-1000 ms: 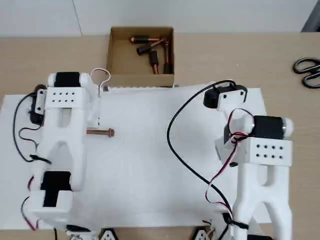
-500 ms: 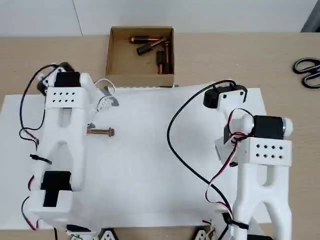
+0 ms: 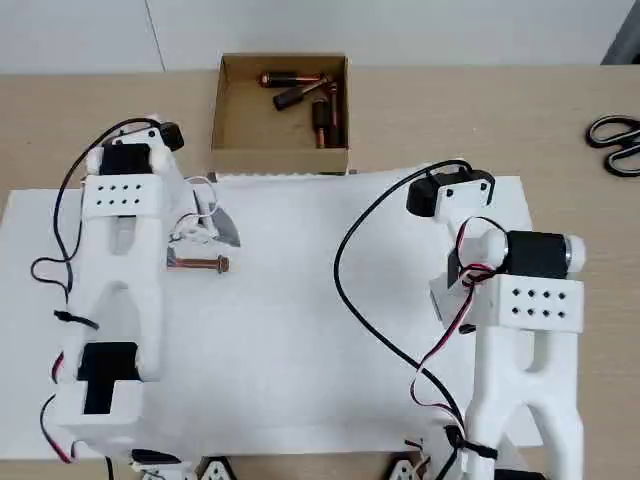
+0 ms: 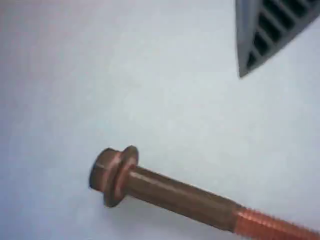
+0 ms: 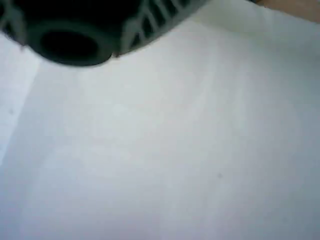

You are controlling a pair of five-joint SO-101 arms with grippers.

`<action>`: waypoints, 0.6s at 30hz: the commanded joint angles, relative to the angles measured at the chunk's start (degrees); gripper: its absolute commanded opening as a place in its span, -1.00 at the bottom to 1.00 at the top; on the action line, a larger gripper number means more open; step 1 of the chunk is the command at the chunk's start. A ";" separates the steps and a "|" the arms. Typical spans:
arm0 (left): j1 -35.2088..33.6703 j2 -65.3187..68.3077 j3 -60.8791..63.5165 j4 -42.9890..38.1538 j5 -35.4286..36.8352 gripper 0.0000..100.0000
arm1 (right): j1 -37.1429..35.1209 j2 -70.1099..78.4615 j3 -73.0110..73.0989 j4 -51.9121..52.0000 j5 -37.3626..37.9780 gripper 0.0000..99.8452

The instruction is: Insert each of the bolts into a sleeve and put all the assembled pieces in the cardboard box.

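A copper bolt (image 3: 200, 265) lies on the white sheet (image 3: 290, 340), head pointing to the right; up close it is the bolt (image 4: 165, 192). My left gripper (image 3: 205, 235) hangs open just behind the bolt without touching it, and one ribbed finger (image 4: 270, 35) of it shows above the sheet. At the back stands the cardboard box (image 3: 225, 110), holding several bolts in dark sleeves (image 3: 305, 95). My right gripper (image 5: 75, 35), under the right arm (image 3: 455, 200), is shut on a black sleeve (image 5: 70, 45) whose open end faces the camera.
Scissors (image 3: 615, 145) lie on the wooden table at the far right. Black cables (image 3: 345, 270) loop over the sheet between the arms. The sheet's middle and front are bare.
The left arm's wrist has swung and turned, bringing its open gripper down next to the bolt. The bolt and the right arm have hardly moved.
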 commanded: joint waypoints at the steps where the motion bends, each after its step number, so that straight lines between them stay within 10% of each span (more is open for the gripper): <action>1: -2.46 -0.97 -1.63 1.76 -13.63 -0.35 | 0.66 -1.63 -0.18 0.84 -0.35 -0.99; 18: -5.89 -0.44 -1.54 -1.32 -83.87 -0.61 | 0.31 -1.63 3.08 0.84 -0.35 -0.99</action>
